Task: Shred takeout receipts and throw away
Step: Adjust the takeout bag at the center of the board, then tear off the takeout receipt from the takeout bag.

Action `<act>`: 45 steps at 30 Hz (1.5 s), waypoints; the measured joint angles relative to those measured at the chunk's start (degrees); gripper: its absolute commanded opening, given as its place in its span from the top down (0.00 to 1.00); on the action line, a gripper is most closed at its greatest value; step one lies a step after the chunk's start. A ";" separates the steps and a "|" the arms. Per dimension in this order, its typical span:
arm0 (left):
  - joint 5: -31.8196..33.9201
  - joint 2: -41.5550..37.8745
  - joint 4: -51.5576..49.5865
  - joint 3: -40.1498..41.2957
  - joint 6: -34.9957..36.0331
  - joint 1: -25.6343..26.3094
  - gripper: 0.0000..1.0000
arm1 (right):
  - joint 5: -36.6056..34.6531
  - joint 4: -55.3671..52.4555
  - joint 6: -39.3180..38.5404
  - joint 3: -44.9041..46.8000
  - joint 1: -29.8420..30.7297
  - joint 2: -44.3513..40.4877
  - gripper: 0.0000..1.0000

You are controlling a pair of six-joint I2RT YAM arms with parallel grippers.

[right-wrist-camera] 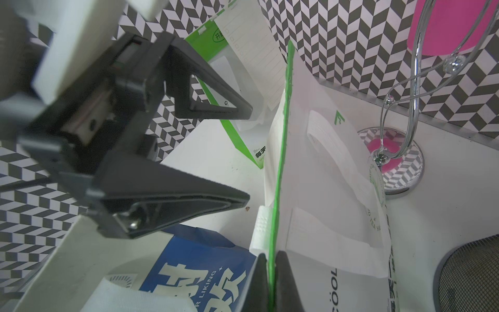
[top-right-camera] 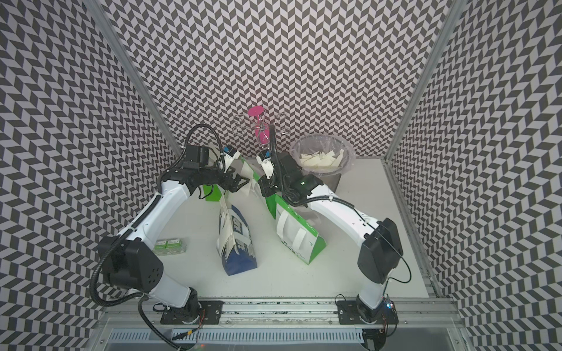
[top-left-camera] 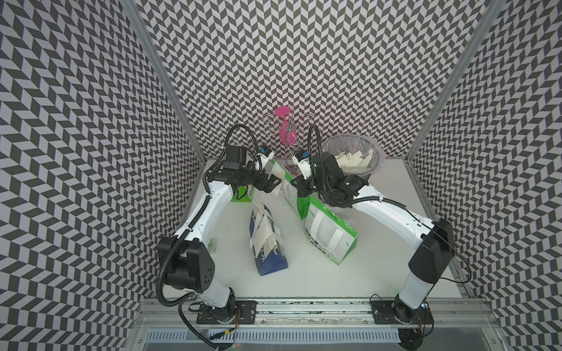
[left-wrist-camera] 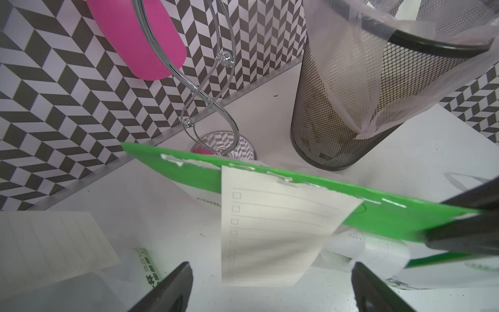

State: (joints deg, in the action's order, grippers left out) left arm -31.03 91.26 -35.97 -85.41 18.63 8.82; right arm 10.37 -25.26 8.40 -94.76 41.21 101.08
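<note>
K: Where did the receipts stand?
M: Part done, by my reading. Torn pieces (top-left-camera: 349,160) lay in the lined mesh bin (left-wrist-camera: 337,108) at 1 o'clock. One lined receipt (left-wrist-camera: 275,229), whole, hung from the green rim of a green-and-white bag (left-wrist-camera: 175,162) near 12 o'clock. More slips (top-left-camera: 263,234) lay on the blue bag (top-left-camera: 270,261) at centre. All of those were left to tear and bin.
K: Pincers?
M: Right gripper (right-wrist-camera: 271,259) was clamped on that bag's green edge. Left gripper (left-wrist-camera: 271,267) was spread wide, facing the receipt and holding nothing.
K: Surface and room?
M: White table (top-left-camera: 395,243) with a few specks. Small green boxes (top-right-camera: 170,244) at 9 o'clock. Pink cup (left-wrist-camera: 140,40) on a wire stand (left-wrist-camera: 205,89) at 12. Chevron-patterned walls (top-left-camera: 304,60) on three sides.
</note>
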 measured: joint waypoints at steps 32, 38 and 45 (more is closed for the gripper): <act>-19.63 11.28 -2.93 -9.16 2.29 -3.28 0.57 | 3.28 -0.31 -1.95 0.00 -1.27 0.00 1.00; -19.74 11.26 -3.06 -9.16 2.16 -3.34 0.73 | 3.48 -0.44 -1.99 0.00 -1.27 0.00 1.00; -22.34 11.28 -3.17 -9.64 1.44 -3.23 0.78 | 3.89 -0.46 -2.01 0.00 -1.29 0.00 1.00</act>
State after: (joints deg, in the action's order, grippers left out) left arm -53.36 102.54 -39.13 -95.04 20.08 5.58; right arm 14.26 -25.71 6.39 -94.76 39.92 101.08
